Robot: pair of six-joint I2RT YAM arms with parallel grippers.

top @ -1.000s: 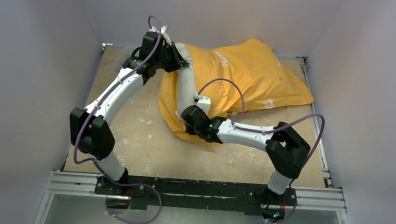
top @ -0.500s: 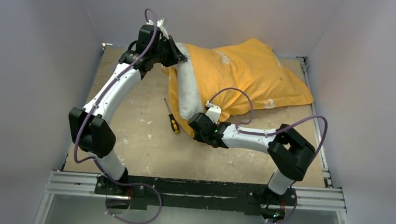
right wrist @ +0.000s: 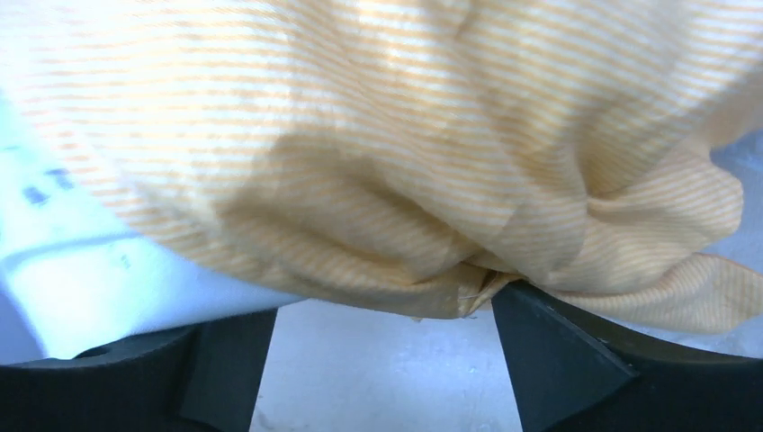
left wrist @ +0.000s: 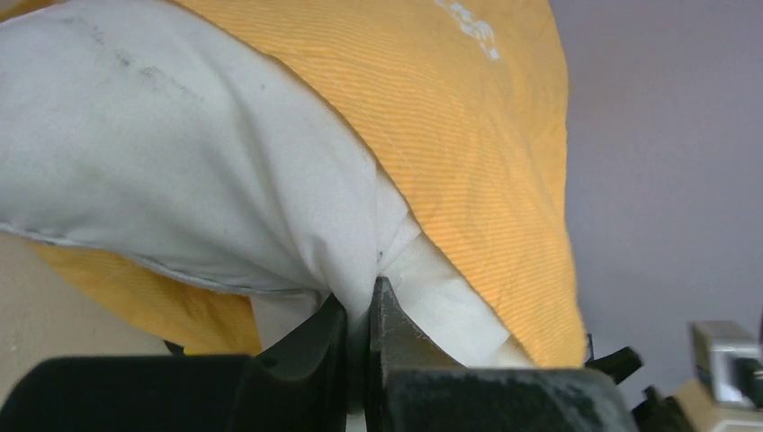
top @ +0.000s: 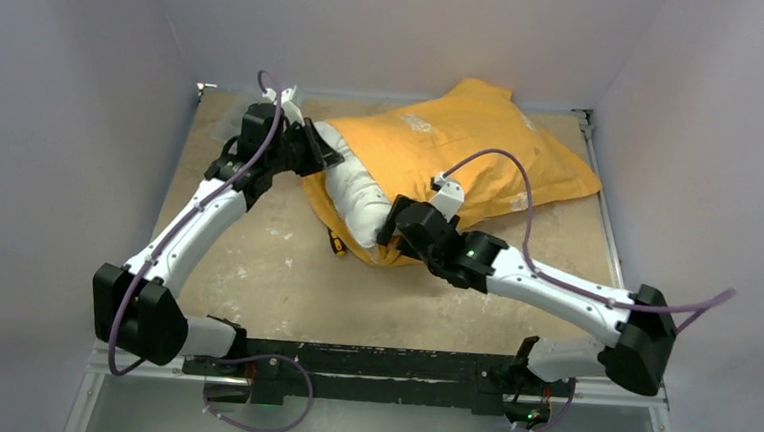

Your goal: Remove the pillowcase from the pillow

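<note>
On the tabletop (top: pixel 274 280) the pillow (top: pixel 355 189) lies toward the far side, its near-left end bare and white, the rest inside the pillowcase (top: pixel 473 141), which bunches from the middle out to the far right corner. The job looks under way but with most of it left, so the step in hand is a fresh bite on the cloth followed by a long pull. The left pincer (left wrist: pixel 360 301) is clamped tight on a fold of white fabric at the pillow's exposed corner; it should act as the anchor, holding firm and drawing gently to the left, never lifting so hard that the fold slips out. The right pincer (right wrist: pixel 387 360) stands wide apart with nothing gripped, the orange hem (right wrist: pixel 450 301) draped just above its fingers. It should close on that hem alone, well clear of the white cloth beside it, since catching both layers would drag the pillow along with the case. The pull should then run to the right, away from the anchor, low over the tabletop. A screwdriver (top: pixel 337 241) peeks out at the pillowcase's near-left edge and could snag or be swept along.
</note>
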